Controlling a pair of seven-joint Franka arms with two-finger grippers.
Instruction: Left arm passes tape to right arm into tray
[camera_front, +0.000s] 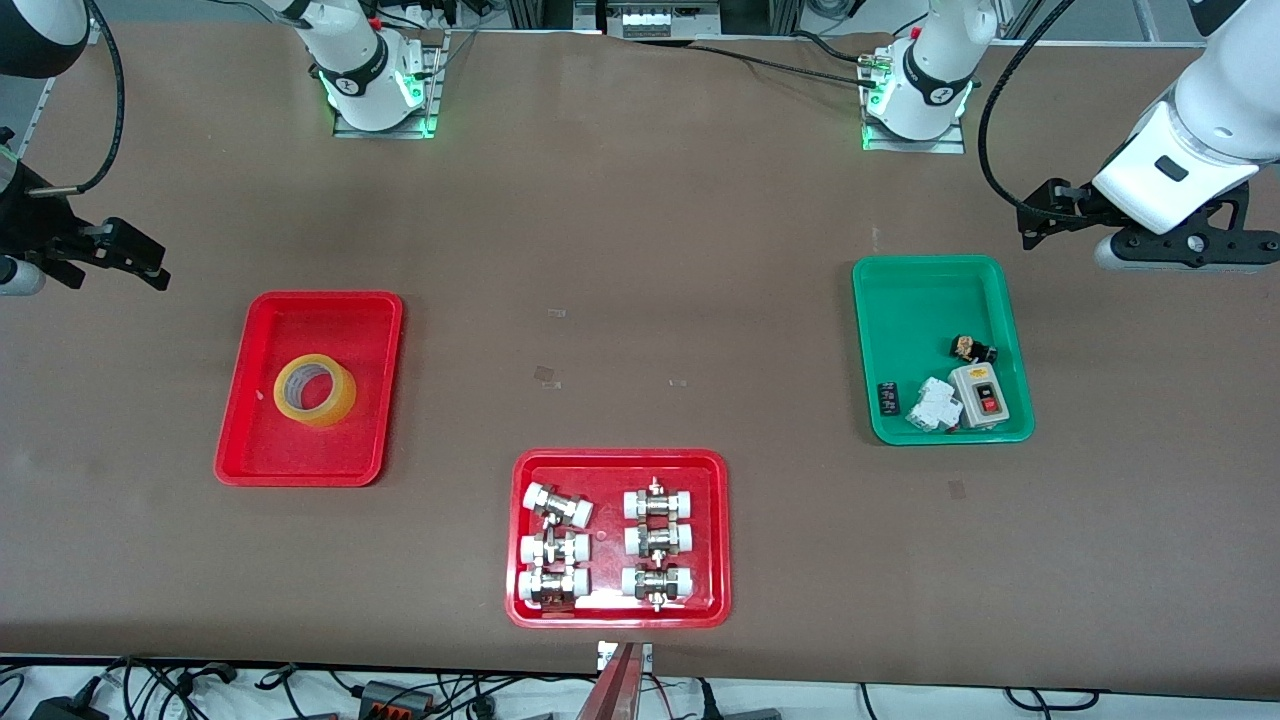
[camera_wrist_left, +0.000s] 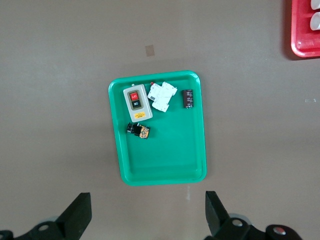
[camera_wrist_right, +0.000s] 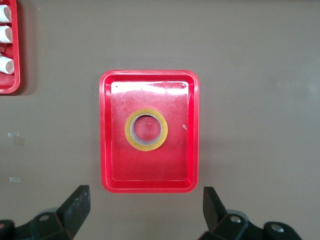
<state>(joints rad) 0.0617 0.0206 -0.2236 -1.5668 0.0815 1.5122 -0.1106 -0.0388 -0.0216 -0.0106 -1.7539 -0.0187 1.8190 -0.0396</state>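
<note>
**Tape lies in the red tray, both grippers spread and empty**

The left gripper (camera_wrist_left: 147, 215) hangs in the air with its two black fingers (camera_wrist_left: 77, 212) spread wide and nothing between them. It waits over bare table just off the green tray (camera_front: 905, 290), at the left arm's end of the table. In the left wrist view that tray holds a grey switch box (camera_wrist_left: 137, 101) with a red and a black button, a white breaker-like block (camera_wrist_left: 163, 96) beside it, a small black component (camera_wrist_left: 187, 98) and a small black and yellow part (camera_wrist_left: 139, 130).

The right gripper (camera_wrist_right: 145, 212) is also up in the air, its fingers (camera_wrist_right: 75, 210) spread apart and holding nothing. It waits over the table at the right arm's end, near the tray (camera_front: 260, 450), which is red, shallow and rounded at the corners.

The tape (camera_front: 315, 389), a yellowish translucent roll with a pale core, lies flat on the floor of this tray, roughly at its middle, touching none of its walls. The right wrist view shows the roll (camera_wrist_right: 146, 129) from straight above, the red floor visible through its hole.

A second red tray (camera_front: 620, 462) sits nearer to the front camera, between the other two trays along the table. It carries six metal fittings with white caps (camera_front: 557, 506), laid in two columns of three.

The brown table (camera_front: 650, 250) bears a few small scraps of clear tape (camera_front: 546, 375) between the trays.
</note>
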